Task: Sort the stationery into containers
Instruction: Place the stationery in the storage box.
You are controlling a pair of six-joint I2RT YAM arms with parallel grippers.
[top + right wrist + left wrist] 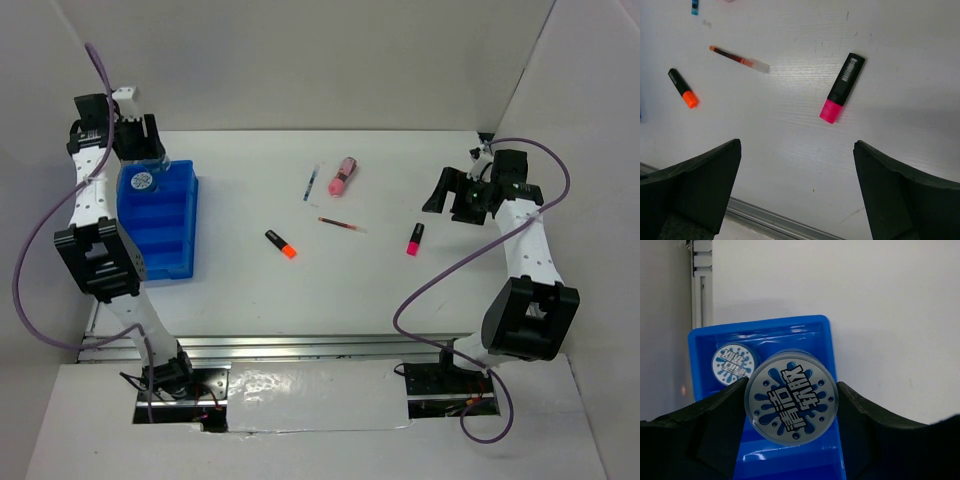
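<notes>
My left gripper point(792, 407) is shut on a round blue-white tape roll point(790, 392) and holds it above the far end of the blue divided tray point(790, 323). A second tape roll point(734, 363) lies in the tray's end compartment. In the top view my left gripper point(140, 148) is over the far end of the tray point(192, 225), where one roll point(142, 181) shows. My right gripper point(797, 165) is open and empty above the table, near the black-pink highlighter point(842, 87). It also shows in the top view point(448, 195).
On the table lie a black-orange highlighter point(281, 244), a black-pink highlighter point(415, 240), a chunky pink marker point(343, 176), a thin blue pen point(311, 183) and a thin red pen point(341, 225). White walls enclose the table on three sides.
</notes>
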